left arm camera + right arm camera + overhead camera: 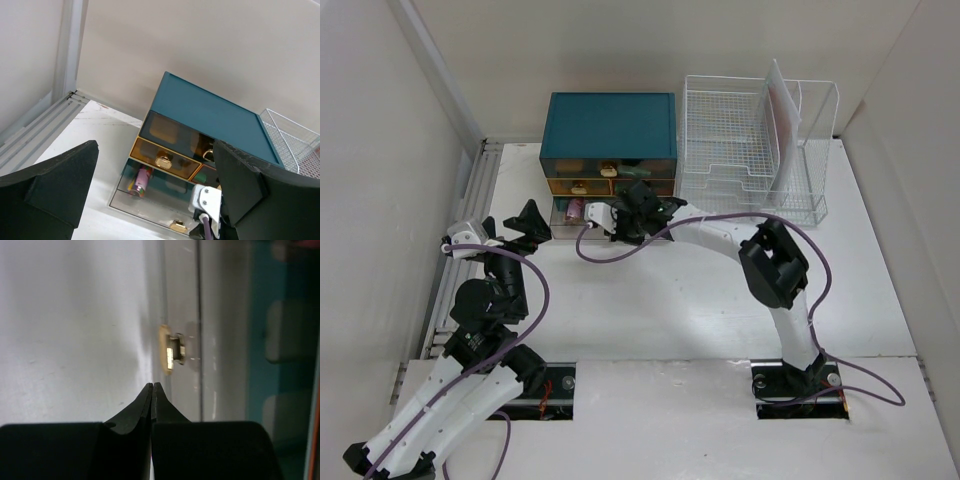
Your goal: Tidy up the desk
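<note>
At the far drawer box (610,125), right gripper (151,386) sits pinched shut just short of the knob (169,350).
Risk: the 2 closed fingers (134,415) could skid off the knob, shoving the drawer box across the desk (650,300) beneath; left gripper (156,147) gapes, empty.

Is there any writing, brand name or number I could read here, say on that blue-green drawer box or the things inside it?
No text can be read in any view.
Drawer box: plain top, no label shows.
Pink item in its open bottom drawer: any print is too small to read.
Sheet standing in the wire rack: reddish patch, too blurred to read.
</note>
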